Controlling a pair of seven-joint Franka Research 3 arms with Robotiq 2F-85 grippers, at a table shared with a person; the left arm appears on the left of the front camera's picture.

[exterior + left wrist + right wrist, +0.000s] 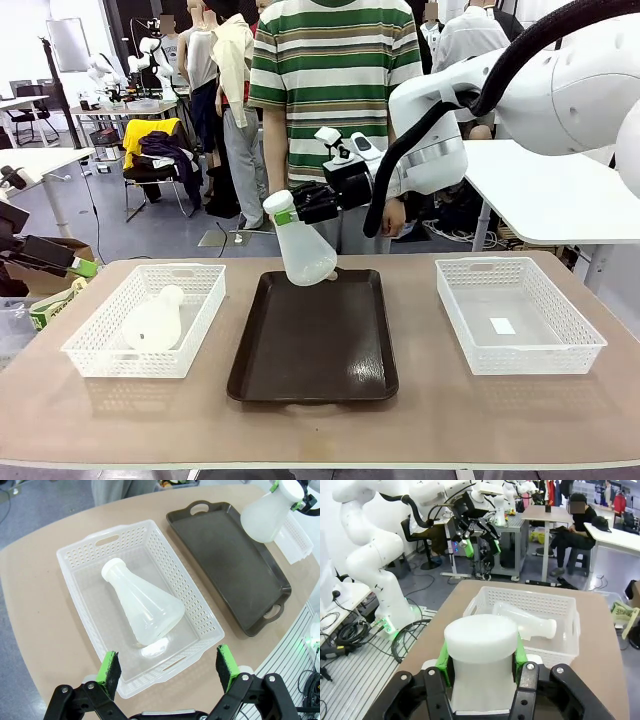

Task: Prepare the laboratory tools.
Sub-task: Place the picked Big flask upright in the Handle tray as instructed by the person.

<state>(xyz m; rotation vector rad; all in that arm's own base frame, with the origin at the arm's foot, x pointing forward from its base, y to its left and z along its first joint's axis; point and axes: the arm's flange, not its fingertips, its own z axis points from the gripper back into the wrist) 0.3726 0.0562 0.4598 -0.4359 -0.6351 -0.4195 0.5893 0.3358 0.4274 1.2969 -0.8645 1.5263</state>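
Note:
One frosted-white conical flask [307, 252] hangs tilted over the far end of the dark brown tray [310, 350]. My right gripper [288, 213] is shut on its neck just under the rim. The right wrist view shows that neck [481, 645] clamped between the green pads [442, 662]. A second flask [155, 320] lies on its side in the left white basket [100, 345]. My left gripper [167, 667] hovers open to the left of that basket, the lying flask [145, 610] below and beyond its fingers, nothing between them.
An empty white mesh basket [560, 355] stands right of the tray. A person in a striped shirt [335, 70] stands at the far edge behind the tray. Bare tabletop [320, 430] runs along the near edge.

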